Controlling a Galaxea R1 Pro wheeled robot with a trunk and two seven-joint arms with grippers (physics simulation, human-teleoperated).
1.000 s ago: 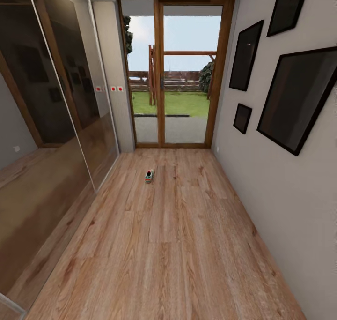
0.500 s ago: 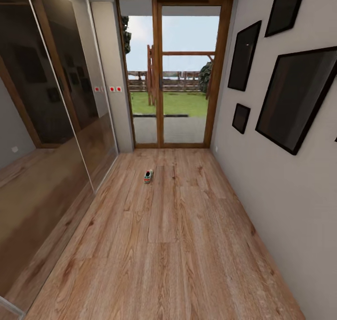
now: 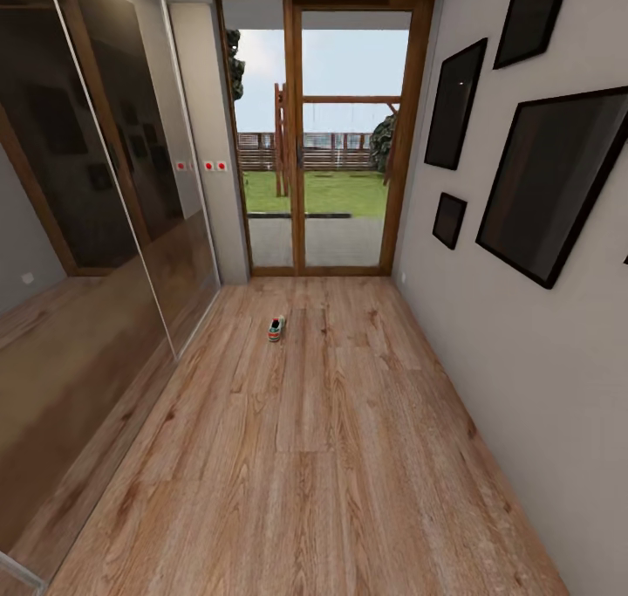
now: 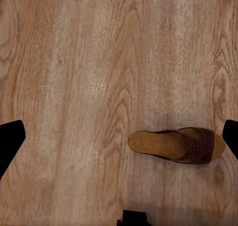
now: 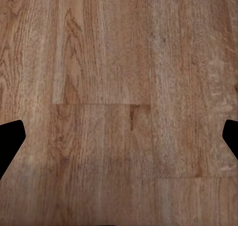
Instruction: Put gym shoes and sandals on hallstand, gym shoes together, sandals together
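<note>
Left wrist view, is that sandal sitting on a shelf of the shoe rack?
No. The sandal lies flat on the wood-grain corridor floor, with plank flooring on every side of it.

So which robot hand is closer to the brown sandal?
Left. The left end effector hangs over the floor with the sandal lying just below, off to one side, untouched. The right end effector looks down at bare floor planks.
</note>
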